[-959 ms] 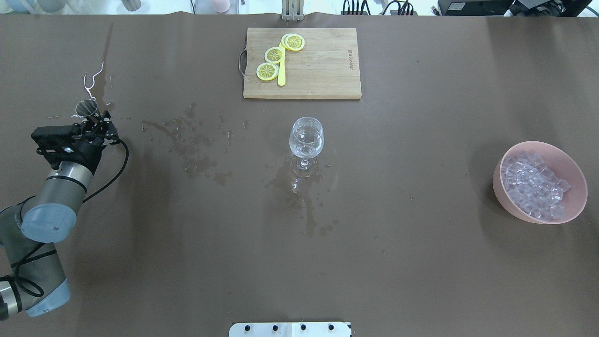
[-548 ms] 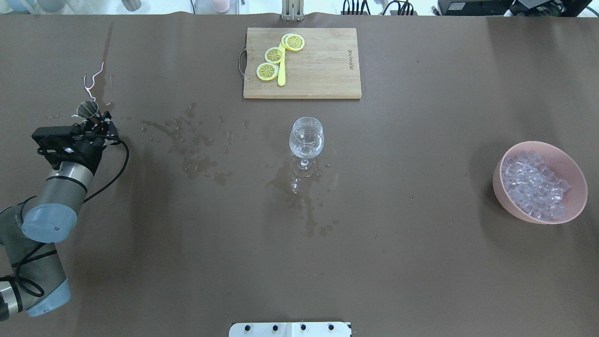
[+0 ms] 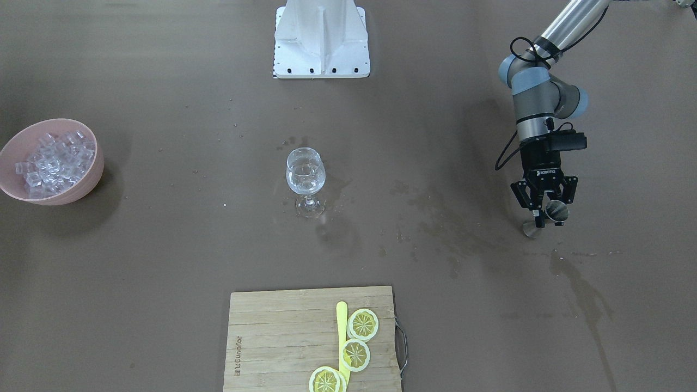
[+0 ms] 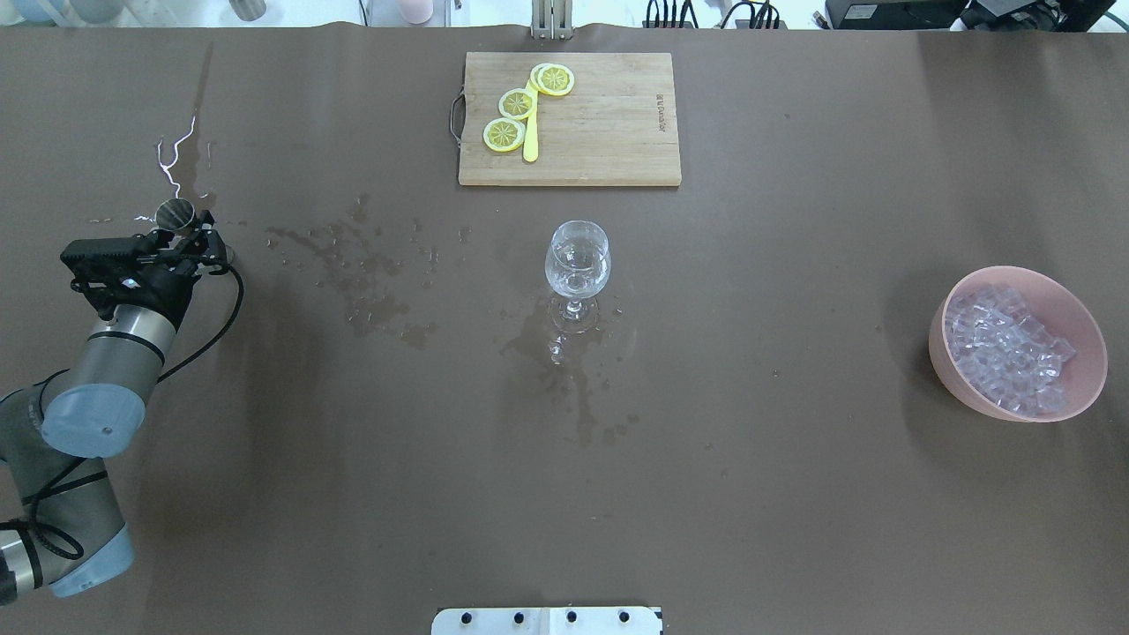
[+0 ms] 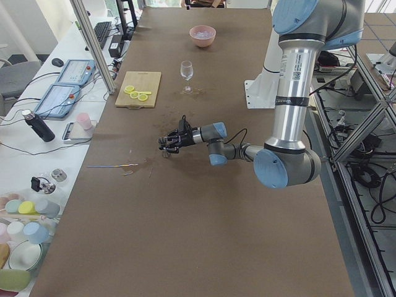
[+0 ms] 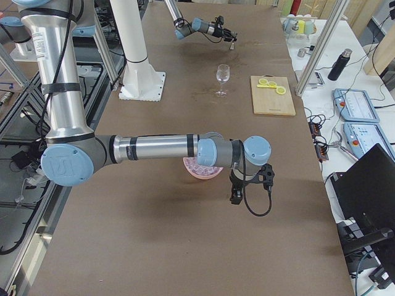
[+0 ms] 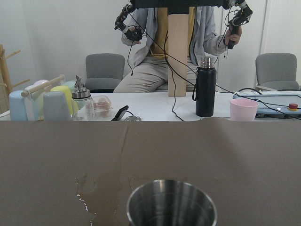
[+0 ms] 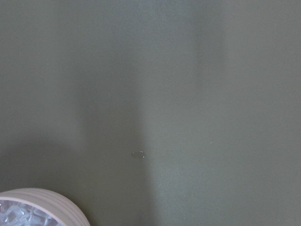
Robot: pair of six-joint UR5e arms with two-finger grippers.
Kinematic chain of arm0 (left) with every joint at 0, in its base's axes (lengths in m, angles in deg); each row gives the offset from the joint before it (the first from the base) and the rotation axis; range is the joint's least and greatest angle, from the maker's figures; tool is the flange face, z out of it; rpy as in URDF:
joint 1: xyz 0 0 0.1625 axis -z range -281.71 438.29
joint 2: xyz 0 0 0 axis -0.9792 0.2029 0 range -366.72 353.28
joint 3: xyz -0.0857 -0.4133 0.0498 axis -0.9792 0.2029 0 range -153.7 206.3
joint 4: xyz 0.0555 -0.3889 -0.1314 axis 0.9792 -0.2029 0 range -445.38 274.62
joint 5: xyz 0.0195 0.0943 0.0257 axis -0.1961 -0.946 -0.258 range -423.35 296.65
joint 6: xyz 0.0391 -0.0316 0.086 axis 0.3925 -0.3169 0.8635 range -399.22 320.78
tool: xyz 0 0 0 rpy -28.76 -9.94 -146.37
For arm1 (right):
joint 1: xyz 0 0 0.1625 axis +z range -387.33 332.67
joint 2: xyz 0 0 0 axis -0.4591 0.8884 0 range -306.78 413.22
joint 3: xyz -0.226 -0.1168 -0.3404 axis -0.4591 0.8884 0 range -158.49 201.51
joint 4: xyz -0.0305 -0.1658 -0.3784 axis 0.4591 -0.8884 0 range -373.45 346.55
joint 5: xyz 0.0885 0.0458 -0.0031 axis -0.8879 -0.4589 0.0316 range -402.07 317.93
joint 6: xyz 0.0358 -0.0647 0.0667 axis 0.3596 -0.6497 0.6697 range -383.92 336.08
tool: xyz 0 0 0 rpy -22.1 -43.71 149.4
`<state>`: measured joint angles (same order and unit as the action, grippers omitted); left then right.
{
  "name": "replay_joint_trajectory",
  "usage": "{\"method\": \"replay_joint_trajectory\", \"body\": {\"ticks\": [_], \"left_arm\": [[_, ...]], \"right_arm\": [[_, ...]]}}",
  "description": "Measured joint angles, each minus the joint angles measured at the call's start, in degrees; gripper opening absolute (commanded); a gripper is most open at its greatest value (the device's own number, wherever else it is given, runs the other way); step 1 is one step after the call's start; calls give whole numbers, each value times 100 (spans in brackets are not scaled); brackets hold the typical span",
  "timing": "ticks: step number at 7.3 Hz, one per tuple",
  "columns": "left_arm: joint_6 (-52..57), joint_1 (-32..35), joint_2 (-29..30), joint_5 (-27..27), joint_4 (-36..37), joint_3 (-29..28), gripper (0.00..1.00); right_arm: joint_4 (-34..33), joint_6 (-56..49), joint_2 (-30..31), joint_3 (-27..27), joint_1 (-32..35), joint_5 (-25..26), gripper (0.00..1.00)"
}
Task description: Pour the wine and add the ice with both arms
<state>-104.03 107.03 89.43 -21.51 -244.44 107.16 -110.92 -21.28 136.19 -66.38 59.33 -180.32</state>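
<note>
your left gripper (image 3: pixel 549 213) has its fingers partway apart around a small steel cup (image 7: pixel 171 206). as far as the front view shows they have opened off its sides, and the cup stands on the table (image 4: pixel 794 485), near its left end. in the left wrist view the cup sits mouth up at the bottom edge, and no fingers show there. white "robotiq" lettering reads on the gripper's black body in the front view. the mark burnt into the cutting board (image 4: pixel 600 132) and the sticker on the near arm's column in the left side view are too small to read. your left arm (image 4: pixel 123 339) is folded at the elbow, and its forearm reaches forward and low with the wrist roughly level. your right arm (image 6: pixel 160 147) shows only in the right side view, stretched low along the table and over the pink bowl (image 4: pixel 961 384), its wrist bent down. you cannot tell how wide the right gripper (image 6: pixel 236 196) is. the wine (image 4: pixel 577 278) sits in the wine glass (image 4: pixel 578 260) at mid-table. the ice (image 4: pixel 1005 348) is heaped in the pink bowl, well to the right.
</note>
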Motion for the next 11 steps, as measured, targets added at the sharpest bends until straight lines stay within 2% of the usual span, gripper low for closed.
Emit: {"method": "replay_joint_trajectory", "body": {"ticks": [1, 2, 8, 11], "left_arm": [[7, 0, 0, 0, 4, -3, 73], [24, 0, -1, 0, 20, -6, 97], [103, 2, -76, 94, 199, 173, 98], [122, 4, -501, 281, 200, 684, 98]], "right_arm": [[0, 0, -1, 0, 0, 0, 100], [0, 0, -5, 0, 0, 0, 100], [0, 0, -19, 0, 0, 0, 100], [0, -6, -26, -5, 5, 0, 100]]}}
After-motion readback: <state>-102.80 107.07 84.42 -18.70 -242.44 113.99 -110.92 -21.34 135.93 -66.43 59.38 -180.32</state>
